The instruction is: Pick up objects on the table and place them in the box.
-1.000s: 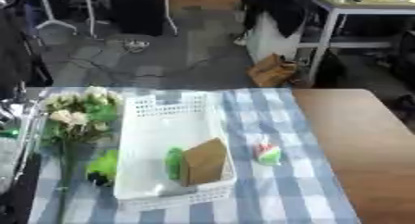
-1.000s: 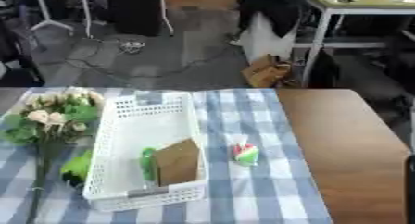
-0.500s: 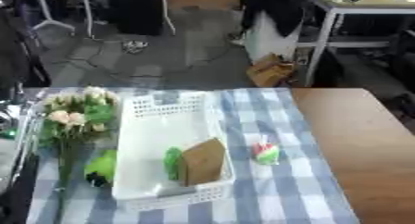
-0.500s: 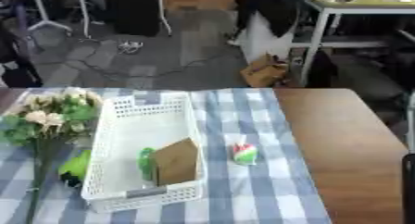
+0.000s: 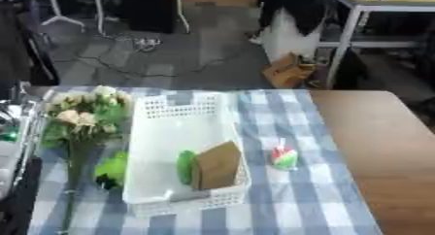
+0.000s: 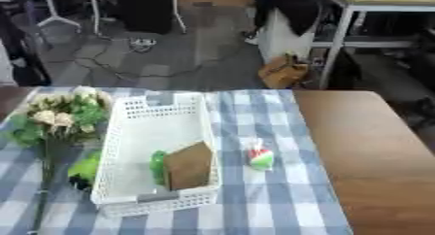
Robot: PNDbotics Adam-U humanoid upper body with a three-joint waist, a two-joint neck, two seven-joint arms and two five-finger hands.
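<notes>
- Behind the bench [image 6: 374,146], a grey floor with cables and a stand is seen; a blue-checked cloth [image 6: 255,200] covers the bench's left part.
- No hand is shown in either view, so the state of the fingers cannot be told, and places cannot be given relative to them.
- A white basket [image 6: 161,127] already holds a brown box [image 6: 187,166] and a green item [image 6: 158,167].
- A red-white-green object [image 6: 260,157] lies just right of the basket; flowers [image 6: 59,117] and a green thing [image 6: 85,168] lie left.
- The small object should probably be approached from above and lifted clear of the rim.

one box [image 6: 153,132], one bouquet [image 6: 55,117]
</notes>
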